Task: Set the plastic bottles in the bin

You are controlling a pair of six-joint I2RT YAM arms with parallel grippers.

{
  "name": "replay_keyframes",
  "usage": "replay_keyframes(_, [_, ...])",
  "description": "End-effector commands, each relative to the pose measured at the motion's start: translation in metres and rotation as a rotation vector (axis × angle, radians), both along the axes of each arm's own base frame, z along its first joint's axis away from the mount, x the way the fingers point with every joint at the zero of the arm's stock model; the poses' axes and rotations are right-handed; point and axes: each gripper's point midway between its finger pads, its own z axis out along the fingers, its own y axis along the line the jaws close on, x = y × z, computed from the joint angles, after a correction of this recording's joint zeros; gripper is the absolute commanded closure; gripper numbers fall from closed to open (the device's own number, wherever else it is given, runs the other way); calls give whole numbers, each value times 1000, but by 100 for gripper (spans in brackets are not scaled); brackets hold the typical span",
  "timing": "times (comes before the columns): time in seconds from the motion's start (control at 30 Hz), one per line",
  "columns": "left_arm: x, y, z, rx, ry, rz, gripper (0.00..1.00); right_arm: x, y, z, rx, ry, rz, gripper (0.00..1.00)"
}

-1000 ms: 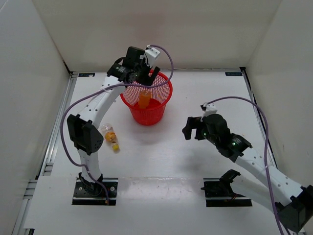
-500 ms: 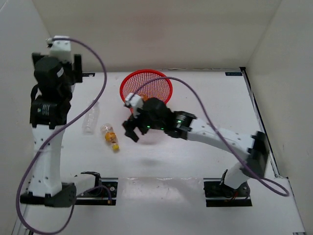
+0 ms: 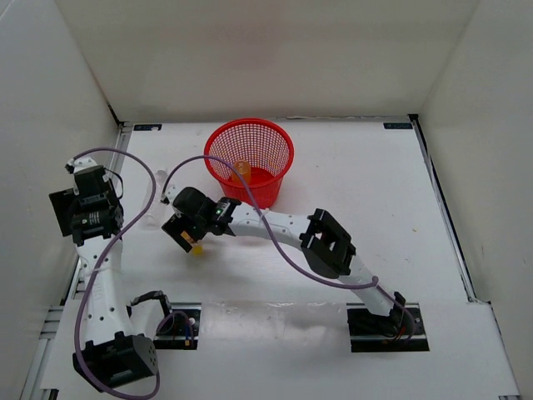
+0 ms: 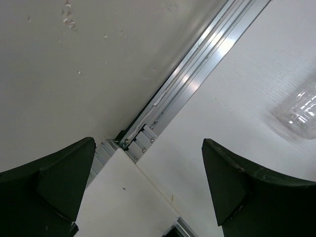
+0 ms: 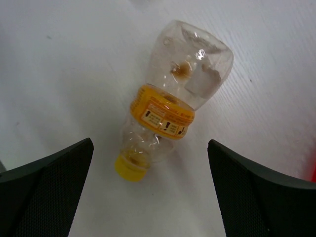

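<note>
The shorter bottle (image 5: 168,111), clear with an orange-yellow label and yellow cap, lies on its side on the white table. My right gripper (image 5: 150,145) hangs open just above it, one finger on each side, not touching. In the top view the right gripper (image 3: 183,232) covers most of that bottle; only its yellow cap (image 3: 197,248) shows. The clear colourless bottle (image 4: 302,109) lies on the table at the right edge of the left wrist view, its cap out of view. My left gripper (image 4: 148,148) is open and empty over the table's left edge (image 3: 93,218). The red mesh bin (image 3: 250,137) stands upright at the back middle.
An orange object (image 3: 242,171) lies inside the bin. An aluminium rail (image 4: 197,74) runs along the table's left edge beside the white wall. The right arm (image 3: 329,246) stretches across the table's middle. A purple cable (image 3: 137,171) loops over the clear bottle's spot.
The left arm swung from the bin to the far left and stayed high. The right arm reached across and now hovers over the orange-yellow bottle.
</note>
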Motion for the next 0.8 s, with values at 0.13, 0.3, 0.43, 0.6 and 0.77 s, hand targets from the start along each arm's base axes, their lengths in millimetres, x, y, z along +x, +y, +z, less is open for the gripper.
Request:
replay_keyframes(0.13, [-6,-10,-19,-88,-40,20,0,16,9,-43,5,65,-155,2])
replay_keyframes(0.3, [-5,-12,-20,-92,-36,5,0,7,5,-63,-23,114,-137,23])
replay_keyframes(0.43, [-4,-13,-20,-98,-37,-2,0,-4,12,-53,9,151,-74,55])
replay_keyframes(0.6, [-3,-13,-17,-95,-46,-3,0,-2,27,20,141,95,-22,92])
replay_keyframes(0.77, [-2,-12,-5,-88,-69,-4,0,3,22,126,307,-6,-22,100])
